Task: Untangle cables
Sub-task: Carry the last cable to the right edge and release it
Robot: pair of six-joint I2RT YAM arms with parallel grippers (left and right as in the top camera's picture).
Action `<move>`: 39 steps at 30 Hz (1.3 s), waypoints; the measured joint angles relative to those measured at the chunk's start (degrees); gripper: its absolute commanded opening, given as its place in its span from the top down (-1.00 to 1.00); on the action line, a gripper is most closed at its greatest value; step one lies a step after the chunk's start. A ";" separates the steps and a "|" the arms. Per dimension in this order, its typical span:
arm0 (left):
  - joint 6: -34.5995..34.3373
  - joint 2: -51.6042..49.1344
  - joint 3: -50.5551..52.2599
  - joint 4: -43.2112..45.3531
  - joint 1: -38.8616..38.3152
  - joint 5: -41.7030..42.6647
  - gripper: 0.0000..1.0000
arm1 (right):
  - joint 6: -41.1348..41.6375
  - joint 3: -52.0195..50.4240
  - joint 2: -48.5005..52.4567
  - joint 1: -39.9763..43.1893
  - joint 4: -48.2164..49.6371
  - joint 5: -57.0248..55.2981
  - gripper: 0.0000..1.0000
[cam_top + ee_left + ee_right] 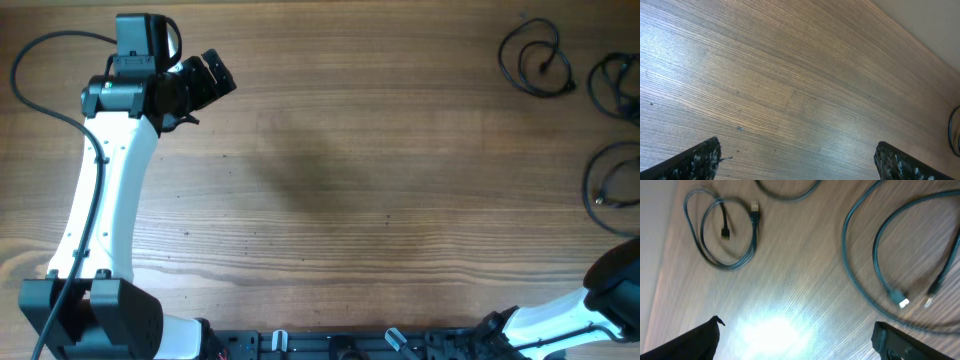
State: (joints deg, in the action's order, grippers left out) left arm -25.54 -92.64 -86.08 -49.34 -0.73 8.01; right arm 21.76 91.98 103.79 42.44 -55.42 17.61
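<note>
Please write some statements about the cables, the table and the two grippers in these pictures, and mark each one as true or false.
1. The cables lie near the right edge of the table. True.
2. The left gripper holds a cable. False: it is open, with only bare wood between its fingers.
3. The cables form one knotted clump. False: they lie as separate loose loops.
4. The right gripper is open and empty, with cables on the wood in front of it. True.
</note>
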 measured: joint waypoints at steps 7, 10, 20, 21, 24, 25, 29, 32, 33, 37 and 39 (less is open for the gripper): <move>0.00 0.00 0.00 0.00 0.00 0.00 -1.00 | -9.31 11.80 -4.44 -10.05 -14.51 2.36 -0.99; 0.00 0.00 0.00 0.00 0.00 0.00 -1.00 | -14.49 14.53 -9.16 -18.18 -19.39 3.93 -1.00; 0.00 0.00 0.00 0.00 0.00 0.00 -1.00 | -7.13 14.91 -21.99 -36.54 -26.45 5.11 -0.99; 0.00 0.00 0.00 0.00 0.00 0.00 -1.00 | -2.19 14.91 -22.77 -36.83 -26.75 5.05 -0.99; 0.00 0.00 0.00 0.00 0.00 -0.02 -0.98 | 0.79 14.99 -22.80 -37.20 -29.00 4.68 -0.99; 0.00 0.00 0.00 0.00 0.00 0.00 -1.00 | 1.44 14.99 -22.80 -37.94 -30.25 3.85 -0.99; 0.00 0.00 0.00 0.00 0.00 -0.02 -1.00 | 2.43 14.82 -22.80 -44.26 -31.85 -3.02 -0.99; 0.00 0.00 0.00 -0.02 0.00 0.00 -1.00 | -0.28 12.94 -22.91 -53.07 -24.90 -9.86 -1.00; 0.00 0.00 0.00 -0.04 0.00 0.00 -1.00 | -2.54 11.30 -23.30 -56.19 -19.52 -11.76 -0.99; 0.00 0.00 0.00 0.02 0.00 0.00 -1.00 | -11.15 -0.07 -28.15 -63.52 -0.13 -14.60 -0.99; 0.00 0.00 0.00 0.02 0.00 -0.02 -1.00 | -13.27 -8.17 -32.63 -63.89 9.16 -15.28 -0.99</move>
State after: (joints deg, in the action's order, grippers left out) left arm -25.54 -92.64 -86.08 -49.32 -0.73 7.99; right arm 8.49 83.81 71.16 -21.45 -46.26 2.33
